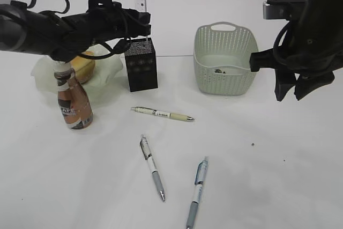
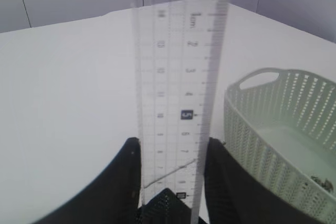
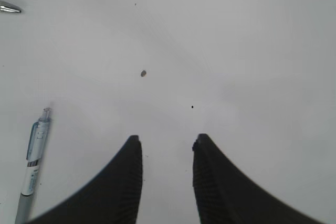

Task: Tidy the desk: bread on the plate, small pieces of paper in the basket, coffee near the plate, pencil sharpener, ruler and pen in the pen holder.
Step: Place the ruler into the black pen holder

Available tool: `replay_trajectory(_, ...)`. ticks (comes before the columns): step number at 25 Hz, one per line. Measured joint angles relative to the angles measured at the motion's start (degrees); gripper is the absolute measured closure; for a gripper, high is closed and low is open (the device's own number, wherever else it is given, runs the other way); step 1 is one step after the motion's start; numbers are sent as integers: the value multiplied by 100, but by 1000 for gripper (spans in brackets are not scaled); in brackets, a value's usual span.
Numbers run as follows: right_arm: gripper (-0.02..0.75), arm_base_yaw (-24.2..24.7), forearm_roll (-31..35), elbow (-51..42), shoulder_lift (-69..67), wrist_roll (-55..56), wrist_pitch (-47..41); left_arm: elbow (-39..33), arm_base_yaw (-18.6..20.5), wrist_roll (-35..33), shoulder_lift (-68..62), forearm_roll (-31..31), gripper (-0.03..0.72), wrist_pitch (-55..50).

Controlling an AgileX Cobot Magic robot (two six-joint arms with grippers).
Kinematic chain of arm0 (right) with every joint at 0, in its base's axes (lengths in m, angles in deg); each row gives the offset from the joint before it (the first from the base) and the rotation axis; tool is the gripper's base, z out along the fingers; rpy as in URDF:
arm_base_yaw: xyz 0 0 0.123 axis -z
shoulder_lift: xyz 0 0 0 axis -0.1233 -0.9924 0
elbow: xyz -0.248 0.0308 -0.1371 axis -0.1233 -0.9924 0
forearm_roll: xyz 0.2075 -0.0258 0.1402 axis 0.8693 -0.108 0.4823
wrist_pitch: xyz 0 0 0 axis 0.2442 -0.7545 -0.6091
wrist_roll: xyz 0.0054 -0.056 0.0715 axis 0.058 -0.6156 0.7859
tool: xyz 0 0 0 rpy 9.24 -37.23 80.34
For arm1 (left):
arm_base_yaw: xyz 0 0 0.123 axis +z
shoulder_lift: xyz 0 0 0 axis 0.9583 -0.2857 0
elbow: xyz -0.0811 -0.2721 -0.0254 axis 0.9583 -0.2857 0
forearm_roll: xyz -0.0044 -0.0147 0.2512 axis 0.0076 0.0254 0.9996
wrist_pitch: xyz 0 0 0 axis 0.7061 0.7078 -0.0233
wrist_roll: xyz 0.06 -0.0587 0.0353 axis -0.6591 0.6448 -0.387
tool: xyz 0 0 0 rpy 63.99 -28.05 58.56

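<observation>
Ruler (image 2: 176,103) markings legible, left wrist only

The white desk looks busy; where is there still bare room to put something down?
Free: the wide stretch right of the blue pen and in front of the pale green perforated basket, bare but for small specks, and the far desk behind the basket. Crowded: the left, where coffee bottle, bread and black mesh pen holder cluster, and the middle, with three pens.

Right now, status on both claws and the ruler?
Left claw shut on ruler, upright above pen holder. Right claw open, empty, over desk. Nothing blocking.
</observation>
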State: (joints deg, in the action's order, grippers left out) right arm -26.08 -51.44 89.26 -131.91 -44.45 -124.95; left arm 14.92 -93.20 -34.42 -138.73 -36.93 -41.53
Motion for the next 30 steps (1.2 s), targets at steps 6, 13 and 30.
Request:
replay_trajectory(6,496,0,0,0,0,0,0,0,21,-8,-232,0,434,159)
replay_trajectory(13,497,0,0,0,0,0,120,0,24,-8,-287,0,434,334)
replay_trajectory(30,498,0,-23,0,0,0,177,0,82,-8,-287,-44,428,339)
